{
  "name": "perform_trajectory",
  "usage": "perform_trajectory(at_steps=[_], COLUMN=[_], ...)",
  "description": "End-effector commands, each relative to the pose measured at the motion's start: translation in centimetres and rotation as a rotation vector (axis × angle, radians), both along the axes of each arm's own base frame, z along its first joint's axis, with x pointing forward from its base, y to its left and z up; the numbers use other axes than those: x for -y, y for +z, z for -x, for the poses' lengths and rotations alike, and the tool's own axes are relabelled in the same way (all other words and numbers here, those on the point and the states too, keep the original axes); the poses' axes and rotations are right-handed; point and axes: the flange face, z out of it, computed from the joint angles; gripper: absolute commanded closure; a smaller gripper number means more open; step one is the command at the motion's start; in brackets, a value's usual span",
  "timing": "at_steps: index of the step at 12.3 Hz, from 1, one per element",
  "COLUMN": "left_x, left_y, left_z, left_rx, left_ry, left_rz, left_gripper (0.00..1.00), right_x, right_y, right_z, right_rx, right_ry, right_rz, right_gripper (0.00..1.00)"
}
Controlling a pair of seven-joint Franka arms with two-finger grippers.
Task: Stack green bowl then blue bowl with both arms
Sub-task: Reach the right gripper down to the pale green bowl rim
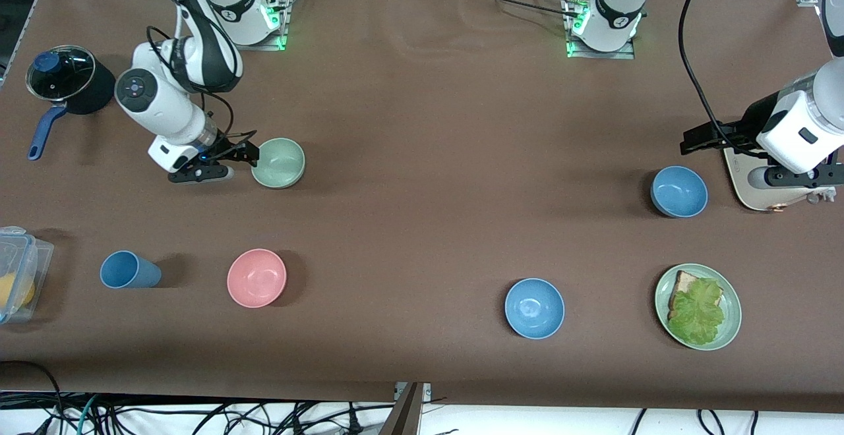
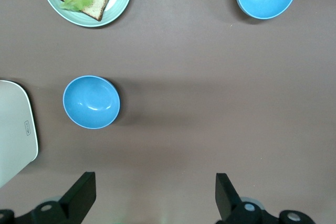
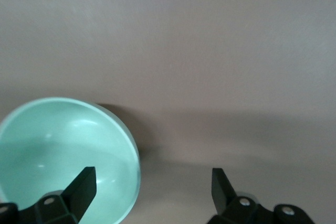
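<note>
Right hand (image 1: 245,156) sits low at the rim of the green bowl (image 1: 279,163), on the side toward the right arm's end of the desk (image 1: 422,125). Its fingers are spread wide w/ nothing held; in the right wrist view one finger (image 3: 79,190) is over the bowl's inside and the other (image 3: 223,190) is over bare desk, so the rim is lined up between them. To do this well I'd say: keep the hand so the rim wall sits between the two fingers, go down till one finger is inside and one outside, then pinch firmly, since it's a smooth matte bowl and could tip or slide if only nudged. Lift straight up before carrying. Left hand (image 1: 699,138) waits up in the air at the left arm's end, over the desk near a white scale (image 1: 748,181), also wide open and empty per the left wrist view. The nearest blue bowl (image 1: 679,191) sits just beside that scale; a 2nd blue bowl (image 1: 535,308) lies nearer the front camera, beside the plate w/ bread and lettuce (image 1: 698,306). Pink bowl (image 1: 256,277) and blue cup (image 1: 129,270) are well apart from the green one, so no crowding there.
</note>
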Motion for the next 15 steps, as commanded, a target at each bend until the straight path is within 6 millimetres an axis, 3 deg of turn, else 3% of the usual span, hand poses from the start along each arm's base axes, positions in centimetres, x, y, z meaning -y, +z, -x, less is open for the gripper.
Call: perform_trajectory(at_steps=[1, 2, 4, 5, 7, 10, 11, 13, 15], left_x=[-0.2, -0.2, -0.2, -0.2, -0.2, -0.2, -0.2, -0.1, 0.0], left_y=[0.3, 0.2, 0.2, 0.3, 0.3, 0.2, 0.2, 0.4, 0.4], left_z=[-0.3, -0.3, -0.3, -0.3, -0.3, -0.3, -0.3, -0.3, -0.3], left_rx=[-0.005, -0.006, -0.006, -0.005, -0.005, -0.006, -0.006, -0.003, -0.003], left_ry=[-0.017, -0.017, -0.017, -0.017, -0.017, -0.017, -0.017, -0.018, -0.017], left_rz=[0.010, 0.010, 0.010, 0.010, 0.010, 0.008, 0.008, 0.008, 0.009], left_gripper=[0.00, 0.00, 0.00, 0.00, 0.00, 0.00, 0.00, 0.00, 0.00], right_x=[-0.1, -0.2, -1.1, -1.2, -3.0, -9.4, -12.1, -19.4, -27.7], right_y=[-2.5, -2.9, -3.2, -3.2, -2.3, 1.4, 2.7, 4.0, 3.3], right_z=[0.9, 0.9, 1.2, 1.1, 0.8, -1.9, -3.3, -5.4, -5.6], right_rx=[0.014, 0.007, -0.005, -0.008, 0.001, 0.025, 0.009, -0.023, -0.028], right_ry=[-0.012, -0.016, -0.033, -0.059, -0.090, -0.110, -0.141, -0.217, -0.303], right_rz=[-0.009, -0.011, -0.034, -0.043, -0.055, -0.098, -0.108, -0.127, -0.158], right_gripper=[0.19, 0.38, 0.94, 1.00, 1.00, 1.00, 1.00, 1.00, 1.00])
